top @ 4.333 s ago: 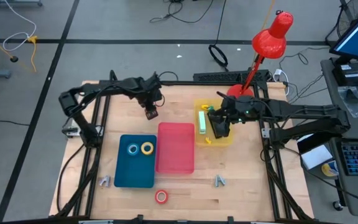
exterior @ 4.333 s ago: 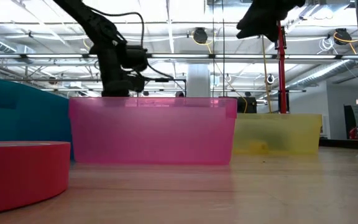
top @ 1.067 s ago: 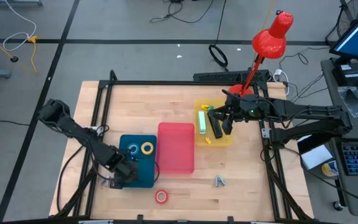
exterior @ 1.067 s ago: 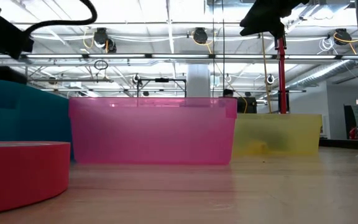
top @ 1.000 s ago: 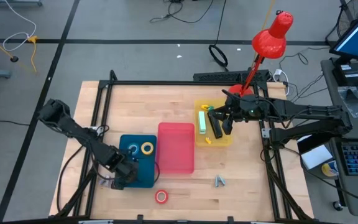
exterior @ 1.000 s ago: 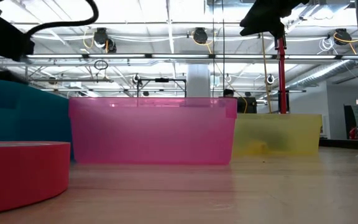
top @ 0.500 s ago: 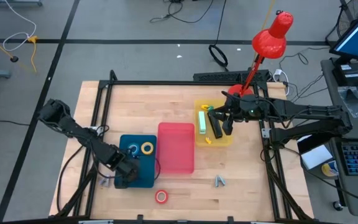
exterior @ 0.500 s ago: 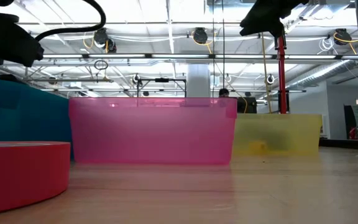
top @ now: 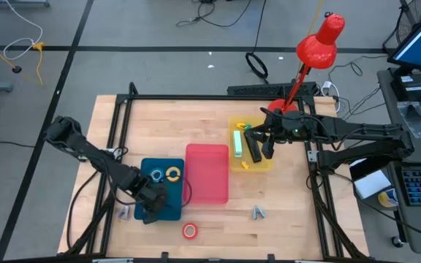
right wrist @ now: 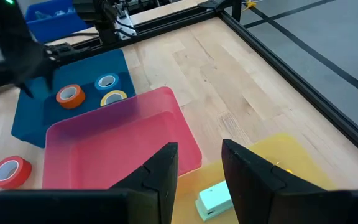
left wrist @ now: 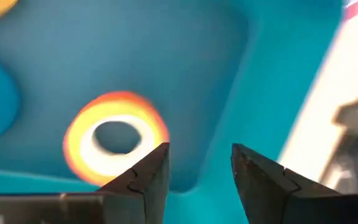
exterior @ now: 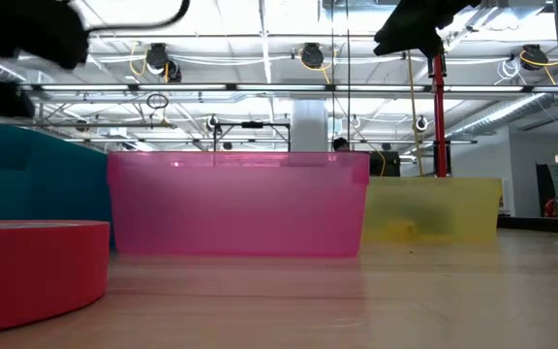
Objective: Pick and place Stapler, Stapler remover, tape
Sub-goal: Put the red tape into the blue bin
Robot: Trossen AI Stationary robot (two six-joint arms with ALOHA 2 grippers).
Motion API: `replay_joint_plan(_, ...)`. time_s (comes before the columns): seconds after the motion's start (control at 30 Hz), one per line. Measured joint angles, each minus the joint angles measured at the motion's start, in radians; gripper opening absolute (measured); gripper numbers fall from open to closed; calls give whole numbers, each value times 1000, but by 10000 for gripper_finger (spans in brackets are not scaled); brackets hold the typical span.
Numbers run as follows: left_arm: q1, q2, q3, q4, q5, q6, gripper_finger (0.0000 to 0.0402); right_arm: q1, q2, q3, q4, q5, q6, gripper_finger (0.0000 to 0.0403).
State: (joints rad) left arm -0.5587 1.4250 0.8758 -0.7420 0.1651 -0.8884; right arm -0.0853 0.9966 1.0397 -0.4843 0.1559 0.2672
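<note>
Loose on the tabletop (top: 196,124) by the near edge: a red-orange tape roll (top: 189,231), not yet binned, with a stapler remover (top: 259,212) to its right and a second stapler remover (top: 125,212) near the near left corner, just outside the blue bin (top: 168,203). Judged as three pieces left to collect. Just beyond, inside that blue bin: an orange tape roll (left wrist: 114,144) flat on the floor of the bin, directly under the left tool (left wrist: 199,149), fingers apart with nothing between them, so probably a release just made. Farther in along the same bin: a blue tape roll (top: 156,175) and a yellow tape roll (top: 172,173) side by side. Three of four rolls home, then. Beside the blue bin toward the middle: the pink bin (top: 207,183), seemingly bare inside, likely meant for the removers. Farthest back, toward the right edge: the yellow bin (top: 268,166) with a green stapler (top: 237,140) already in it, plus some smaller bits too small to name. Above it, the right tool (right wrist: 199,146), fingers parted and empty, waiting. Roughly past halfway by this reckoning.
</note>
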Motion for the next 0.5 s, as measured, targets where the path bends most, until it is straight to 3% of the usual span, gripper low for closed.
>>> replay_joint_plan(0.23, -26, 1, 221, 81, -99, 23, 140, 0, 0, 0, 0, 0, -3, 116)
replay_joint_plan(0.37, -64, 31, 310, 166, -200, 229, 117, 0, 0, 0, 0, 0, -3, 116)
replay_joint_plan(0.5, -84, 100, 348, 245, -214, 418, 96, 0, 0, 0, 0, -3, 2, 116)
